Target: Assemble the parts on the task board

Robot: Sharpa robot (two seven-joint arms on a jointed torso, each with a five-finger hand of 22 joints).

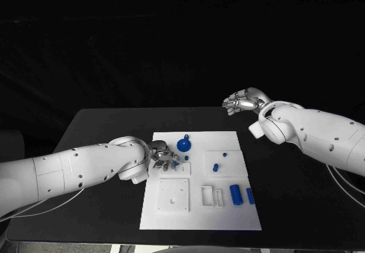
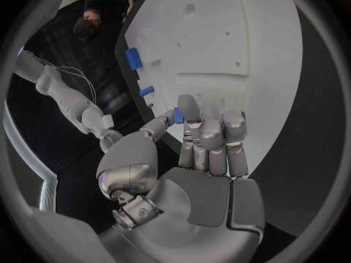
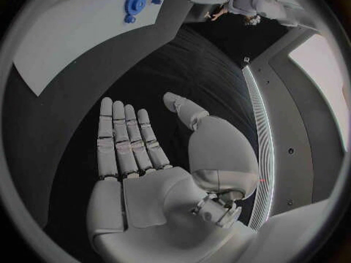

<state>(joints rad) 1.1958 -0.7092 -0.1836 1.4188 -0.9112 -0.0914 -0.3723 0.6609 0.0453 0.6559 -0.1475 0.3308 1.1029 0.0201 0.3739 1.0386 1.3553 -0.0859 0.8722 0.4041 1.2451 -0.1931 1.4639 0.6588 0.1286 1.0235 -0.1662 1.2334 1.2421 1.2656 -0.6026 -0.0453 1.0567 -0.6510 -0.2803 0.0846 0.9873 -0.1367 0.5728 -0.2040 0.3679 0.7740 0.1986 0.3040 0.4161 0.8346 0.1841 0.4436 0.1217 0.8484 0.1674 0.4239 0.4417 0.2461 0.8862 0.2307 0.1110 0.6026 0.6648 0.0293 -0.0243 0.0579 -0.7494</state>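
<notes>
The white task board lies in the middle of the black table. My left hand rests over the board's left edge. In the left wrist view its thumb and a finger pinch a small blue part just above the board. A round blue part lies close behind that hand, and it is also in the right wrist view. Two small blue pieces sit on a raised block to the right. Two blue cylinders lie near the board's front right. My right hand hangs beyond the board, with its fingers straight and holding nothing.
White raised blocks with holes and slots occupy the board's front half. Bare black table lies on both sides of the board. Other blue parts lie across the board from the left hand.
</notes>
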